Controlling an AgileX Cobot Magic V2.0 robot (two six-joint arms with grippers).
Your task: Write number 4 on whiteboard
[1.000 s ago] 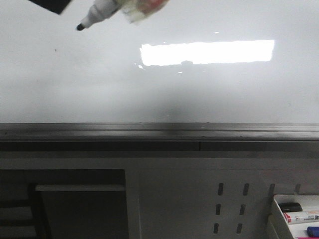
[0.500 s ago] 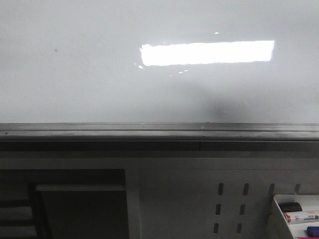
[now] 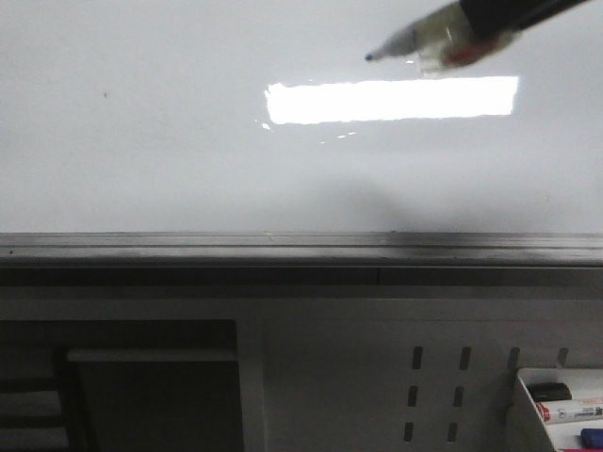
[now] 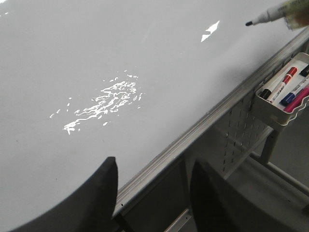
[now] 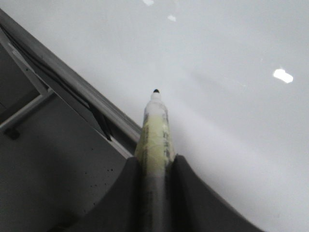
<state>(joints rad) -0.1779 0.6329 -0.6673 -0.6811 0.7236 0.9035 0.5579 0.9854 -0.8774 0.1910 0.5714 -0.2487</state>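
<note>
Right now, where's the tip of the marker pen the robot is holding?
In the front view, the marker's dark tip is at upper right over the glossy white whiteboard, just above the bright rectangular light reflection. The right gripper clamps the marker.

I can read no text anywhere. The whiteboard (image 3: 141,160) carries no written figure, only glare. The marker (image 5: 155,130) in my right pincer (image 5: 155,166) has a yellowed label with dark print, too blurred to make out. Below the whiteboard's rail, the markers in the tray (image 4: 270,113) show coloured labels with small print that I cannot read either.
</note>
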